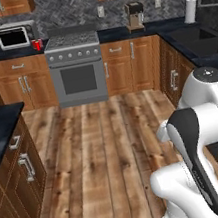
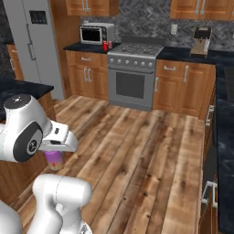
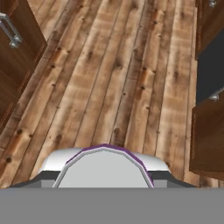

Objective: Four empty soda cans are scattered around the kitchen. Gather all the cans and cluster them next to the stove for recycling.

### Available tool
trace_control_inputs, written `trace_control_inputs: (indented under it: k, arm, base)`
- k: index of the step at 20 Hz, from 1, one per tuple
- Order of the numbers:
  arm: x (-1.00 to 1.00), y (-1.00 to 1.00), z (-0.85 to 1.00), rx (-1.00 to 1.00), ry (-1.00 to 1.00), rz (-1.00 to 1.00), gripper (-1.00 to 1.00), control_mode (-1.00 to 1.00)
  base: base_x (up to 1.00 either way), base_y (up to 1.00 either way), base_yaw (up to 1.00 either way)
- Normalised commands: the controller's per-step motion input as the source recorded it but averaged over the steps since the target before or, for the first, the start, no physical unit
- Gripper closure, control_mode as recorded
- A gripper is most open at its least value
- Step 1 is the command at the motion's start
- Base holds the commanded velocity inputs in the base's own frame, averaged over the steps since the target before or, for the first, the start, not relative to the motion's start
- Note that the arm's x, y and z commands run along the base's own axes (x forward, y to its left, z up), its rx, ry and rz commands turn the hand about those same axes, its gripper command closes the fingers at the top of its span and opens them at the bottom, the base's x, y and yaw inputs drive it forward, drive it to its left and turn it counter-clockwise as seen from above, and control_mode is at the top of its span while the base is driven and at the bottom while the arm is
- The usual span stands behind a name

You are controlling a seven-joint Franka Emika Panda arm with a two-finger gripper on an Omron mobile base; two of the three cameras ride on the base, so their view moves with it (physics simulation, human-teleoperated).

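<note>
The tool [image 2: 55,153] is clamped on a pale purple soda can [image 2: 55,160], held upright above the wood plank floor [image 2: 137,151], well away from the stove [image 1: 75,66]. In the hand view the can's silver top [image 3: 104,168] sits low, close to the camera. Red soda cans [image 1: 37,44] stand on the counter [image 1: 15,52] just beside the stove, in front of the microwave [image 1: 13,37].

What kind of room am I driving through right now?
A home-style kitchen: a stainless gas stove between wooden cabinets, a microwave on the black countertop, and a tall grey fridge.
</note>
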Motion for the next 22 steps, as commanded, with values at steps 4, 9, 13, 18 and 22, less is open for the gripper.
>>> trace_control_inputs:
  k: [4,9,13,18,22]
  arm:
    - [0.0,0.0,0.0,0.0,0.0,0.0,1.0,1.0]
    - [0.0,0.0,0.0,0.0,0.0,0.0,1.0,1.0]
    - [0.0,0.0,0.0,0.0,0.0,0.0,1.0,1.0]
    - [0.0,0.0,0.0,0.0,0.0,0.0,1.0,1.0]
    - [0.0,0.0,0.0,0.0,0.0,0.0,1.0,1.0]
  base:
    - [0.59,0.28,-0.12]
    - [0.6,0.3,-0.12]
    - [0.64,0.36,-0.13]
    - [0.65,0.35,-0.12]
    - [0.66,0.32,-0.09]
